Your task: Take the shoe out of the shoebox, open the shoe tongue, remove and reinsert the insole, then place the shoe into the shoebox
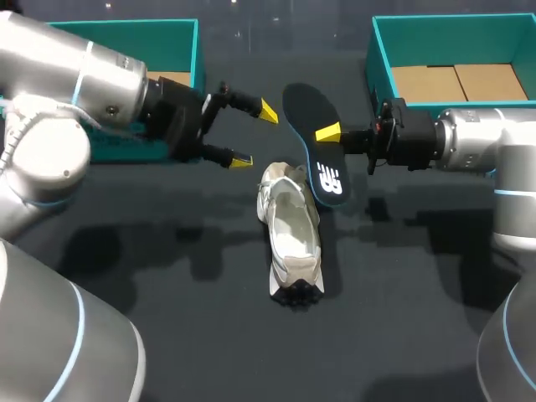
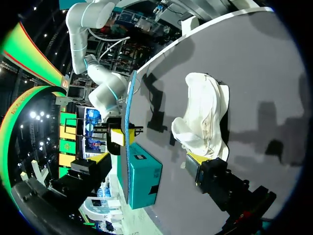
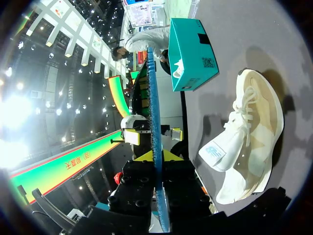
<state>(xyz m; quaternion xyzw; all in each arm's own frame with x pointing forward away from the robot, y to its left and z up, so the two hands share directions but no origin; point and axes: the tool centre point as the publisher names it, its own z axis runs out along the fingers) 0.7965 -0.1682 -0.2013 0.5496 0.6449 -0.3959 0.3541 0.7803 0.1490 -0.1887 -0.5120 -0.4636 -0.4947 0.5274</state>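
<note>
Shoe point(image 1: 291, 234) | out on the table point(image 1: 167, 318), apart from both shoeboxes point(image 1: 381, 59), tongue looks open | insole point(image 1: 306, 113) out, clamped between right gripper point(image 1: 325, 134) jaws above the shoe | left gripper point(image 1: 255, 136) jaws wide, empty, near the insole's upper end | remaining: reinsert insole, rebox shoe

shoe point(image 1: 293, 230): cream-white | insole point(image 1: 306, 113): navy, blue edge (white logo) | shoebox point(image 1: 381, 63): teal, brown floor | table point(image 1: 209, 335): black

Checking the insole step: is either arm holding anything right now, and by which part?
The right gripper has its jaws shut on the insole at its side edge, about mid-length. The left gripper is open, holding nothing.
</note>
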